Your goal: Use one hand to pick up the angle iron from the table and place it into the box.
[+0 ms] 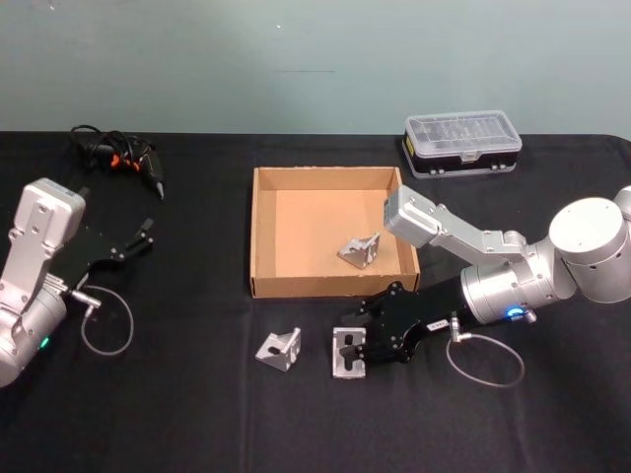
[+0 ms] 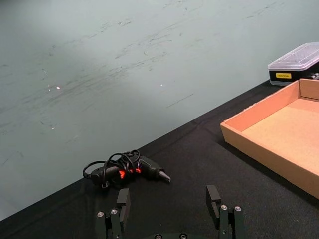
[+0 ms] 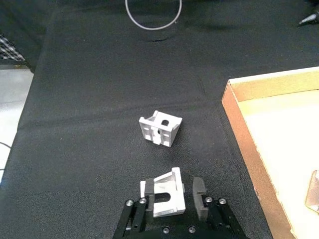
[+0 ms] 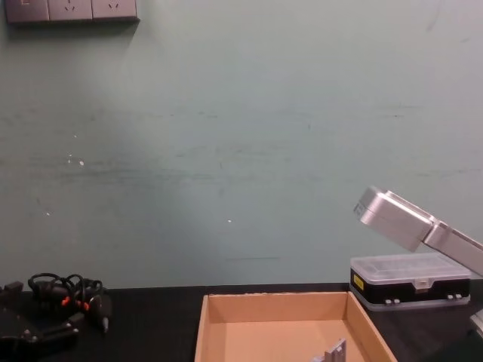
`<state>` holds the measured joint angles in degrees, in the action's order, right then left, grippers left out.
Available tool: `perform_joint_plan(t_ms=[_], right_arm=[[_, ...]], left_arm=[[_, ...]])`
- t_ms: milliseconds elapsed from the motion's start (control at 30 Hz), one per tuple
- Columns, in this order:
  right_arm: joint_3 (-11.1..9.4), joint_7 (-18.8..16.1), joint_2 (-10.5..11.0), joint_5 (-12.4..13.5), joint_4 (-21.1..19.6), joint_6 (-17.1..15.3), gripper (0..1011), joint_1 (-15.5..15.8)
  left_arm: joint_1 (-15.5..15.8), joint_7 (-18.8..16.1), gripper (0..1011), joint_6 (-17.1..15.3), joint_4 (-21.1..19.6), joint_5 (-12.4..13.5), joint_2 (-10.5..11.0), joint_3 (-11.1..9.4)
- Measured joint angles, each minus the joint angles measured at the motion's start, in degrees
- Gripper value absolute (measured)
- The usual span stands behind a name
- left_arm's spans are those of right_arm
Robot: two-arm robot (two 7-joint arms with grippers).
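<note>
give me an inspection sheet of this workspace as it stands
surface: black table, no damage seen
job's things: tan box holds the first angle iron; second angle iron loose on the table in front of the box; third angle iron at the right gripper
clutter: black case with clear lid behind the box; corded tool far left
grippers: left gripper open, empty, parked at left; right gripper low around the third angle iron
cables: left wrist loop; right wrist loop
surroundings: green wall, sockets
</note>
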<state>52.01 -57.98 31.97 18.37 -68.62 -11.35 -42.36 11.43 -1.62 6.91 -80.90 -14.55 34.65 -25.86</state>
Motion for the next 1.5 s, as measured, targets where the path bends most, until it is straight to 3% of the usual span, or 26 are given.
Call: perform_joint_plan(t_ms=[433, 900, 1033, 1233, 1367, 1500], right_arm=[[-0.29, 0.73, 0.31, 0.15, -0.39, 0.14, 101, 0.59], [-1.37, 2.17, 1.23, 0.79, -2.69, -0.16, 74, 1.79], [-3.18, 4.04, 2.26, 1.96, -5.21, -0.16, 74, 2.79], [-8.01, 10.04, 3.87, 4.55, -10.66, -0.26, 74, 5.25], [-9.83, 12.98, 3.94, 4.84, -12.24, 0.12, 74, 6.09], [-12.51, 18.16, 3.11, 4.84, -13.54, 0.39, 74, 7.69]], left_arm=[[0.0, 0.0, 1000, 0.0, 0.0, 0.0, 0.0, 0.0], [0.0, 0.0, 1000, 0.0, 0.0, 0.0, 0.0, 0.0], [0.0, 0.0, 1000, 0.0, 0.0, 0.0, 0.0, 0.0], [0.0, 0.0, 1000, 0.0, 0.0, 0.0, 0.0, 0.0], [0.0, 0.0, 1000, 0.0, 0.0, 0.0, 0.0, 0.0], [0.0, 0.0, 1000, 0.0, 0.0, 0.0, 0.0, 0.0]])
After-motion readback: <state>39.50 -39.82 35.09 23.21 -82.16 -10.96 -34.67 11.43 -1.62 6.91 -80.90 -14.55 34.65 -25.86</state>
